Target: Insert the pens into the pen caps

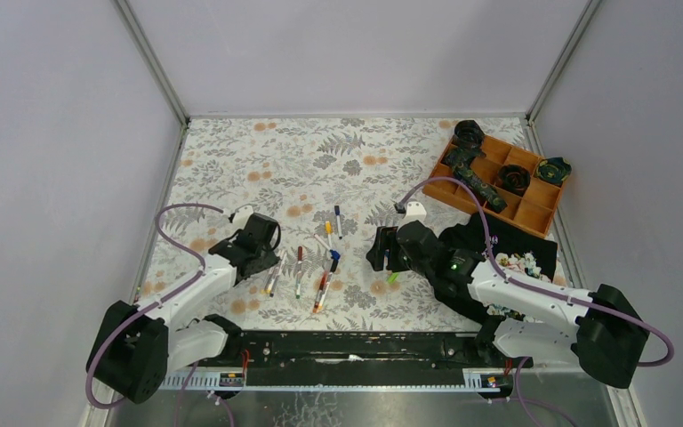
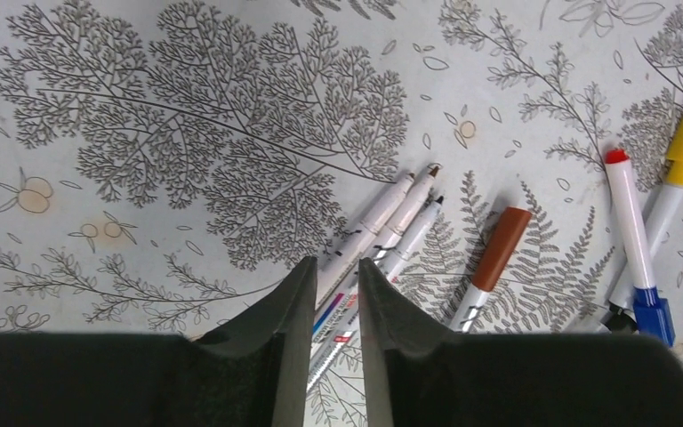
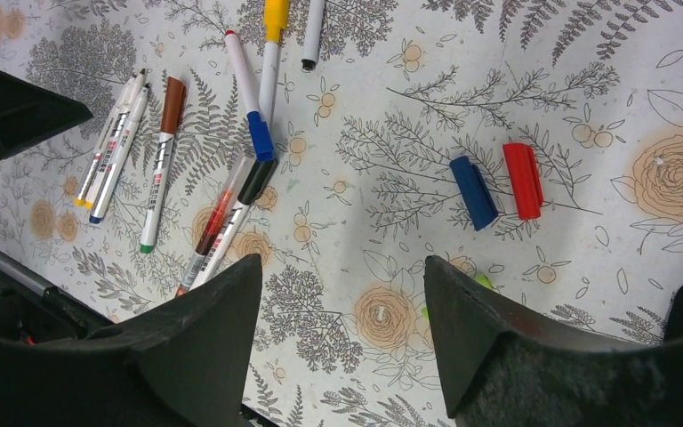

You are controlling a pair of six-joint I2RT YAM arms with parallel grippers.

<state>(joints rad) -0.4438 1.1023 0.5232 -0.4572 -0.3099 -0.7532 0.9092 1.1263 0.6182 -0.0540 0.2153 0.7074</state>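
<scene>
Seeing three white pens point(image 2: 391, 222) right under the left gripper point(image 2: 335, 267), barrels in line with its near-shut slit; can't tell if pinching. Spotting blue cap point(image 3: 473, 191) well off those pens, by the wide-spread right gripper point(image 3: 342, 276).

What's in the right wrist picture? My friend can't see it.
The right arm's open pincer hovers over a flowery tablecloth, its two dark fingers at the bottom edge. A blue cap and a red cap lie side by side ahead on the right; a scatter of pens lies on the left.
</scene>
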